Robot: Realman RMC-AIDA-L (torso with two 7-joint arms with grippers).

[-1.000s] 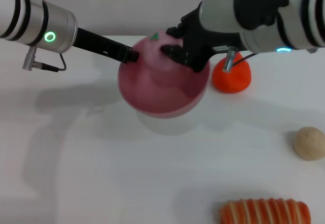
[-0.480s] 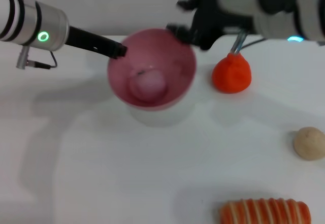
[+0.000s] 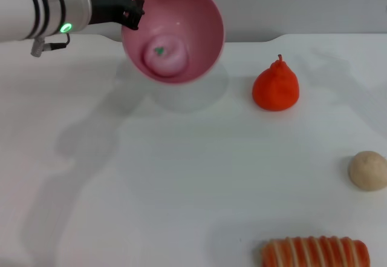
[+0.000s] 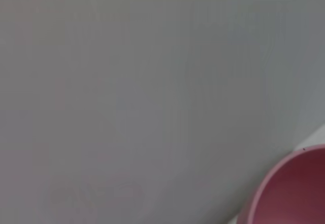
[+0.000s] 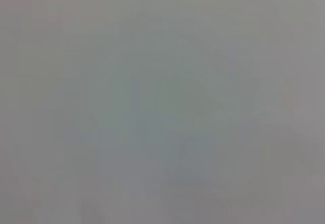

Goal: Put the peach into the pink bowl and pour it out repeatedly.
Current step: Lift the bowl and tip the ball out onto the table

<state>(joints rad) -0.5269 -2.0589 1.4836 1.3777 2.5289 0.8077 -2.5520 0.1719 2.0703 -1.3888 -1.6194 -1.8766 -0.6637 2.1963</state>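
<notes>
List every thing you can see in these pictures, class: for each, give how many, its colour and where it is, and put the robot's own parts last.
pink bowl: one, pink, lifted off the table at the far left, tilted with its mouth toward the camera.
peach: one, pale pink with a green spot, inside the pink bowl.
pear-shaped fruit: one, orange-red, upright on the table to the right of the bowl.
round ball: one, beige, at the table's right edge.
striped roll: one, orange with pale stripes, at the near edge, right of centre.
table: one, white.
left gripper: one, black, clamped on the bowl's rim, far left.
right gripper: only a dark scrap shows at the top right corner.
</notes>
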